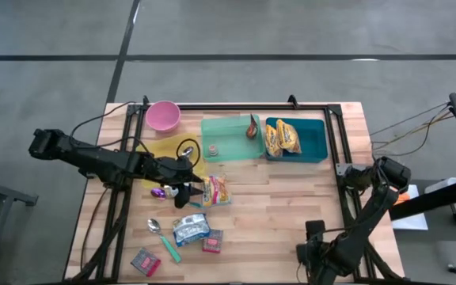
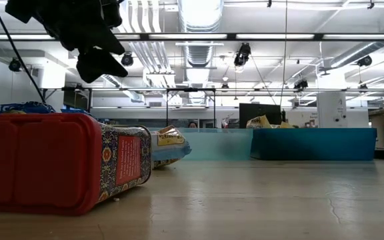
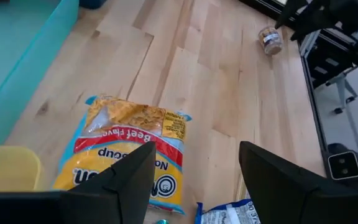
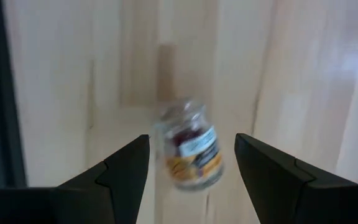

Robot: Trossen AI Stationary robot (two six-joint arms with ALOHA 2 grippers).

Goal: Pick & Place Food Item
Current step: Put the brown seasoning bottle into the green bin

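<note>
The wooden table carried a blue bin at its far side. Mid-table lay the noodle packet, long axis running toward the left gripper, which hovered just beside it, fingers spread and empty. The right gripper, moving at the near right corner, was spread over a small jar. The left arm was judged nearer.

Pink bowl, teal tray, blue bin, yellow-red noodle packet.

Left gripper mid-table, jaws apart — right gripper at the near right corner, jaws likewise.
</note>
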